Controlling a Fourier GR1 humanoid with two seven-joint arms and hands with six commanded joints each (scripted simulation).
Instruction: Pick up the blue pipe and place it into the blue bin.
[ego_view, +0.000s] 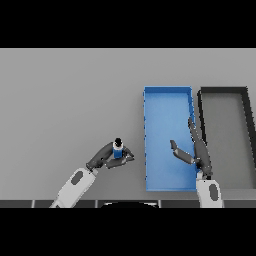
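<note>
You are at the grasp stage: your left robot hand (107, 157) has its fingers and thumb curled round the blue pipe (118, 150), which stands upright on the grey surface (65, 100), just left of the blue bin (167, 95) and outside it. Whether the pipe is lifted clear of the surface or resting on it cannot be told from the head view. Your right robot hand (192, 152) hangs over the right part of the bin, fingers straight and spread from the thumb, holding nothing. By my judgement the transfer has not begun; the next move calls for a lift high enough to clear the bin's near wall, a short carry to your right, and a release over the bin floor, with the right robot hand kept out of the drop path. The pipe is a short, blue cylinder with a dark cap or collar at its top, smooth-looking and rigid. The bin is a long rectangular tray with low straight walls and a flat matte floor. Just beside it stands a black bin (248, 115) of like shape with a grey floor
</note>
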